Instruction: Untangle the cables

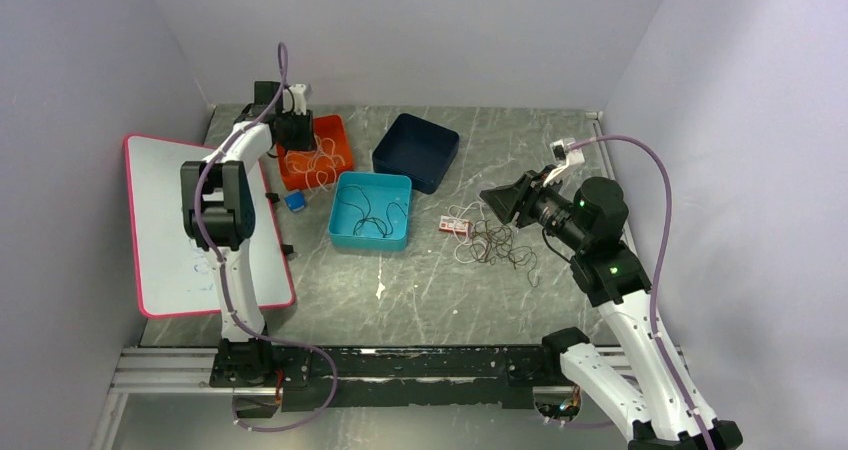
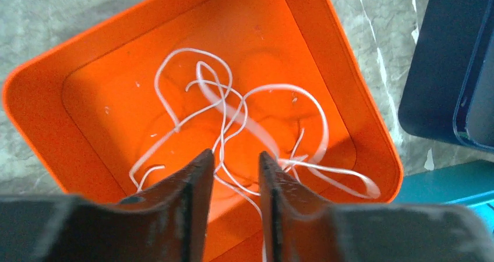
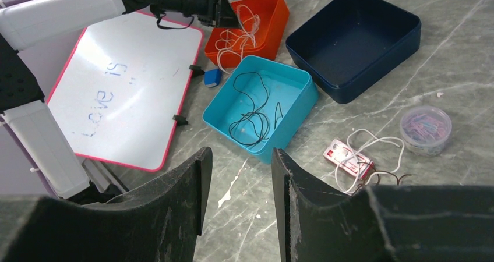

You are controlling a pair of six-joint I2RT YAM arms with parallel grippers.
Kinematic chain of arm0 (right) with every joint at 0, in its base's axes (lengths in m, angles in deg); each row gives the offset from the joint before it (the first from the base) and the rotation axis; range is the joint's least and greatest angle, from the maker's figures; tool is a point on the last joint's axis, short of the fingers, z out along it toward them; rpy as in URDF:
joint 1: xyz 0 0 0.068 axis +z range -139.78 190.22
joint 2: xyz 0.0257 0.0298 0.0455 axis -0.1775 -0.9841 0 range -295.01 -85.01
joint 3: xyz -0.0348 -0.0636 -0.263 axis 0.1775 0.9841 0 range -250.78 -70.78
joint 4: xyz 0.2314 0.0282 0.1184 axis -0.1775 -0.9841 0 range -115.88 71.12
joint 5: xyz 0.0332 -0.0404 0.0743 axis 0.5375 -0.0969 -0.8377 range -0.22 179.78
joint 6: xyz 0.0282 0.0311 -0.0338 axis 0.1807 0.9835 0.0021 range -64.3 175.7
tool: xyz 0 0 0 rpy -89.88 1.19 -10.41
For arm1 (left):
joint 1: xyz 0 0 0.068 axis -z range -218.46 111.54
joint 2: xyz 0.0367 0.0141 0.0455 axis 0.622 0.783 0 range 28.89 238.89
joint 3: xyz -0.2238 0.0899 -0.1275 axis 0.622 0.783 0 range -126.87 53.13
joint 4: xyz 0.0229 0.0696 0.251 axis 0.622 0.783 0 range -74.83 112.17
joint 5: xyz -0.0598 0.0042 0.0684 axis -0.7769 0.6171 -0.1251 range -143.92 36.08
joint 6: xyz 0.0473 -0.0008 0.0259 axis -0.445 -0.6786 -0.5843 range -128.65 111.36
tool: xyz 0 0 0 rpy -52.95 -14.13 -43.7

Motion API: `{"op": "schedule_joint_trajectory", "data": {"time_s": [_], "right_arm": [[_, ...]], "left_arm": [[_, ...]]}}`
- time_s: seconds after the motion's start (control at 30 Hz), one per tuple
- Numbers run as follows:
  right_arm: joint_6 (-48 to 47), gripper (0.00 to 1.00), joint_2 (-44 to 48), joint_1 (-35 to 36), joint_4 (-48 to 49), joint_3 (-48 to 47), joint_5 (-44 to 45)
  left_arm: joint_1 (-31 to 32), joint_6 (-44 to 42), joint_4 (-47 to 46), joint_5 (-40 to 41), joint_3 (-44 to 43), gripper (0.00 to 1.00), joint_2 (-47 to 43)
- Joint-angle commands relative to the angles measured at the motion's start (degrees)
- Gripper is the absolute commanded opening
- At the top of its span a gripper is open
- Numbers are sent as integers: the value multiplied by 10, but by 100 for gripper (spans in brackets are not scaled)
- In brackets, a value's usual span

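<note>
Left gripper (image 2: 236, 154) hovering over orange bin (image 2: 343, 70) at far left, jaws spread slightly, pinching nothing. White cables (image 2: 224, 101) lying looped inside orange bin, one strand running under gap between fingers. Black cable (image 3: 250, 122) lying coiled in teal bin (image 3: 291, 131), just near of orange one. Dark-and-white tangle (image 1: 495, 242) lying on table (image 1: 450, 300) right of teal bin. Right gripper (image 3: 240, 151) hanging above table at right, jaws spread, gripping nothing.

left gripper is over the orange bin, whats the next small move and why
Probably close the left gripper on the white cables in the orange bin. Its jaws stand apart, the white cables lie loose on the bin floor, and a tangled pile waits on the table.
</note>
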Motion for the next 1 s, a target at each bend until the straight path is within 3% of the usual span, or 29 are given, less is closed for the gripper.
{"op": "schedule_joint_trajectory", "data": {"time_s": [0.0, 0.13, 0.43, 0.77, 0.97], "right_arm": [[-8, 46, 4, -3, 7, 4, -11], [-7, 46, 2, -2, 8, 2, -13], [-1, 46, -1, -3, 16, 6, -20], [13, 46, -8, -2, 37, 20, -32], [7, 46, -3, -2, 28, 18, -28]], "left_arm": [[-5, 3, 8, 22, -39, 44, -6], [-5, 4, 6, 38, -45, 52, -24], [-4, 8, 11, 65, -19, 61, -106], [55, 117, -39, 125, 229, 71, -293], [88, 184, -87, 167, 340, 72, -335]]}}
